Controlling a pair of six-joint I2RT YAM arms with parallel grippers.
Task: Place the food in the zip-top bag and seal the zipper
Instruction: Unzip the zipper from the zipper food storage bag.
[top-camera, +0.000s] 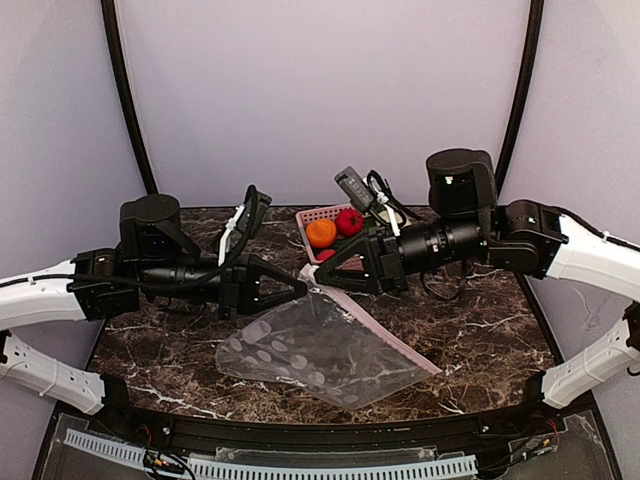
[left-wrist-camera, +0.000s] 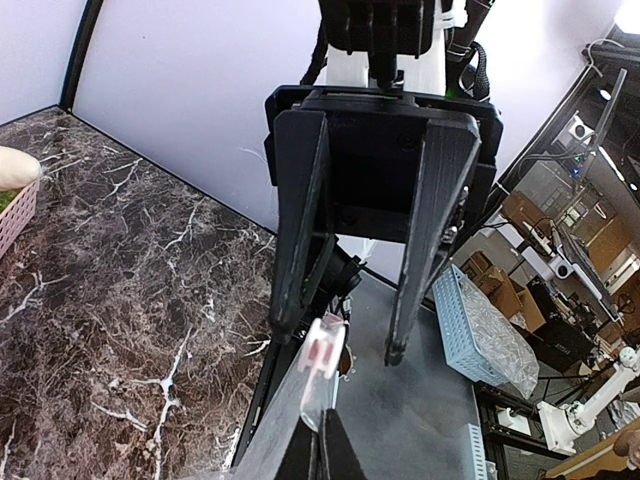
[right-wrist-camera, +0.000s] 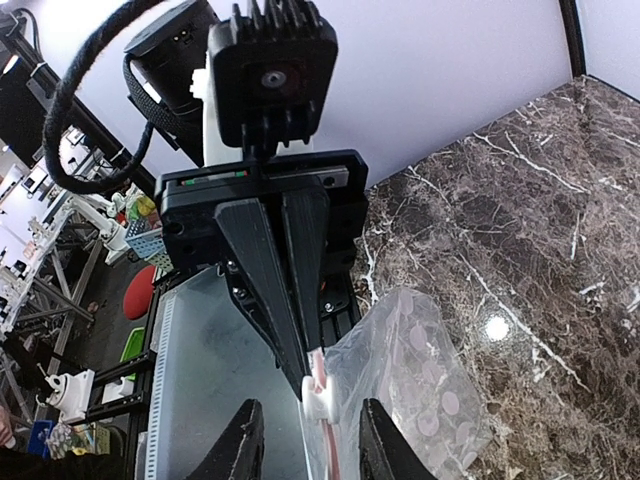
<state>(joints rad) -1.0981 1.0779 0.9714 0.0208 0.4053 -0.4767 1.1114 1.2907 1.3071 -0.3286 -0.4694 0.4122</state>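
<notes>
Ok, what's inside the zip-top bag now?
Nothing visible: the table shows through the zip-top bag. The food sits in the pink basket. The left gripper covers the bag's top corner.

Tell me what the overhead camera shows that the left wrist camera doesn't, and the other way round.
Only overhead: the whole dotted bag, mostly resting on the marble table, plus the orange and tomato in the pink basket. Only left wrist: the white slider seen clearly between the right gripper's spread fingers, and a blue crate in the room beyond. Both: the table, a bit of the basket, the left gripper pinching the bag's top edge, and the right gripper open, facing it.
</notes>
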